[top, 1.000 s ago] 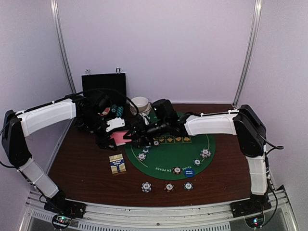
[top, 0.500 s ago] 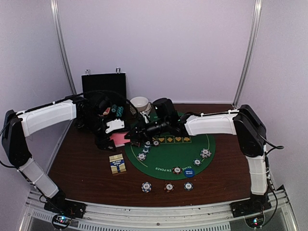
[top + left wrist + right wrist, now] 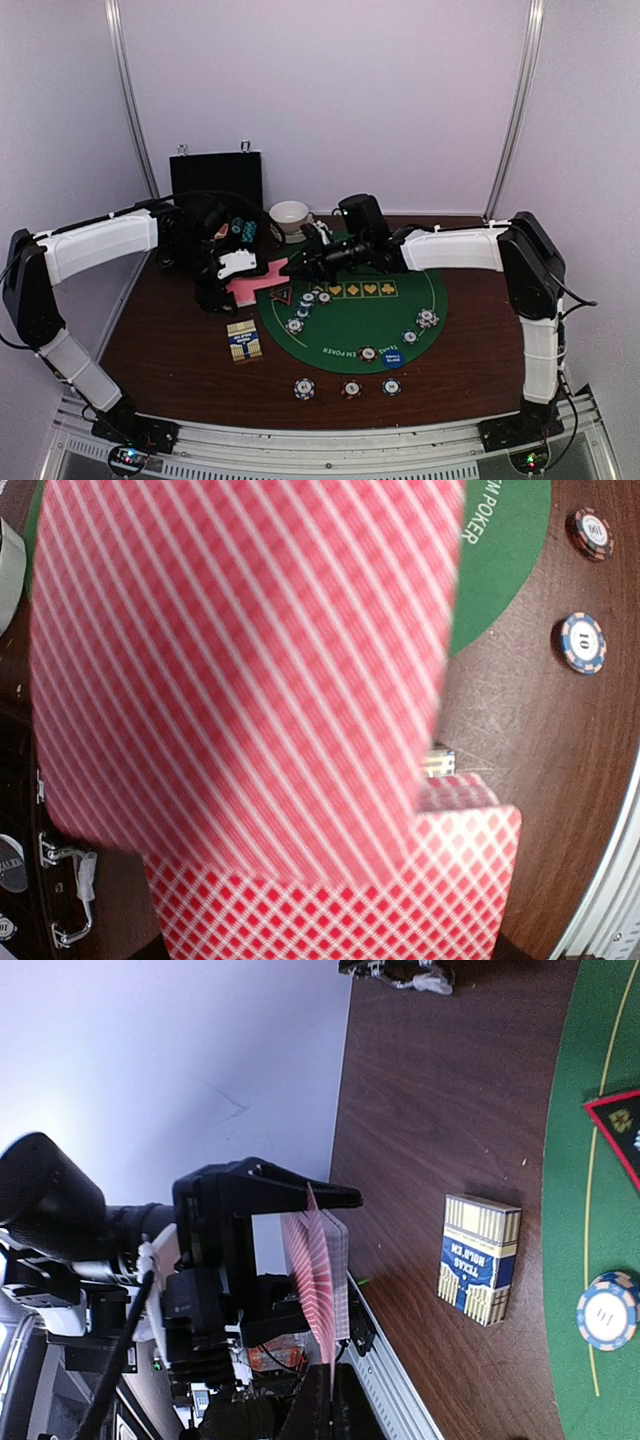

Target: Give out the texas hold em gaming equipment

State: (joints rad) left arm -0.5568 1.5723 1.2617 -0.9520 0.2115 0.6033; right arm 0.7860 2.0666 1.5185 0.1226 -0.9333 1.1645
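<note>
We list: mat [image 3: 350, 325] on the table [image 3: 170, 340]; card box [image 3: 244, 341] just left of it; three chips [image 3: 351, 388] near of it; cards [image 3: 250, 285] over its left edge; bowl [image 3: 290, 214] at its far edge; case [image 3: 215, 178] farther left.

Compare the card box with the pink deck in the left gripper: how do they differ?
The card box lies flat on the table; the pink deck is held above it in the left gripper. The card box is blue and cream striped; the pink deck shows a red-and-white lattice back. Nothing grips the card box; the right gripper pinches one card off the pink deck. Both are rectangles left of the green mat.
</note>
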